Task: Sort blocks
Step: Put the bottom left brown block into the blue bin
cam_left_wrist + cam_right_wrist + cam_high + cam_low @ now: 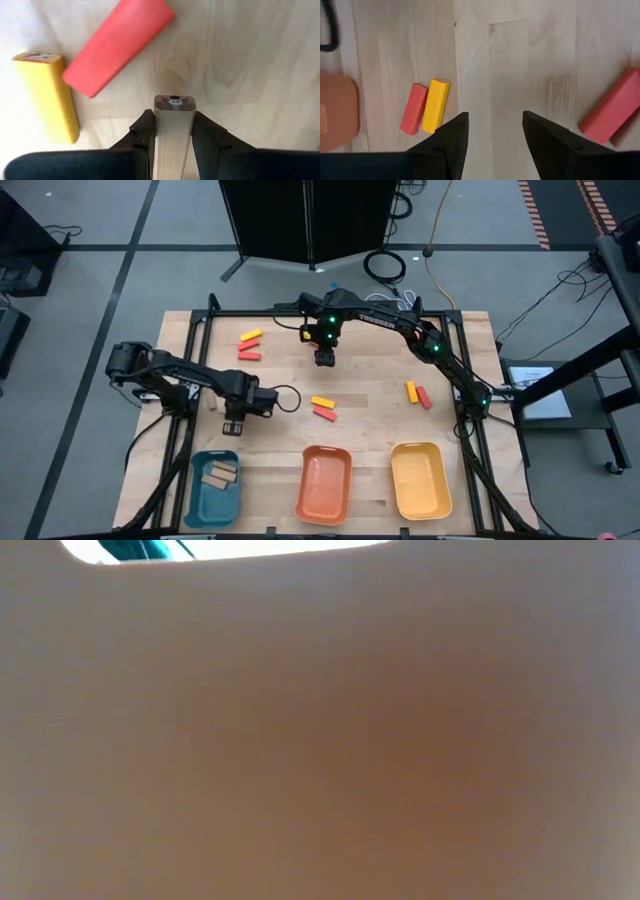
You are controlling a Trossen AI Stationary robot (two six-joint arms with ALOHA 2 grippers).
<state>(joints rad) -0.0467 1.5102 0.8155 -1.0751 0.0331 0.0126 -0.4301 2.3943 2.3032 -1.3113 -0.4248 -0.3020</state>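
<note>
My left gripper (235, 418) points down at the table's left middle, shut on a tan wooden block (172, 140) that has a small face sticker on its end. A red block (117, 45) and a yellow block (47, 95) lie flat on the table beyond it. Further red-and-yellow pairs lie at the far left (250, 345), the middle (322, 408) and the right (417, 393). My right gripper (324, 358) hangs open over the far middle with bare table between its fingers (495, 135). The low view is blocked. My left gripper pinches the tan block's two long sides (159, 131) between its two fingers (142, 132), which come from above and lie along the block. The stickered end (174, 102) sticks out past the fingertips. Whether the block touches the table I cannot tell.
Three trays stand along the near edge: blue (200, 498) with tan blocks in it, orange (325, 483) and yellow (421, 478). A black frame (200, 330) borders the table. A black cable loop (285, 398) lies beside my left gripper.
</note>
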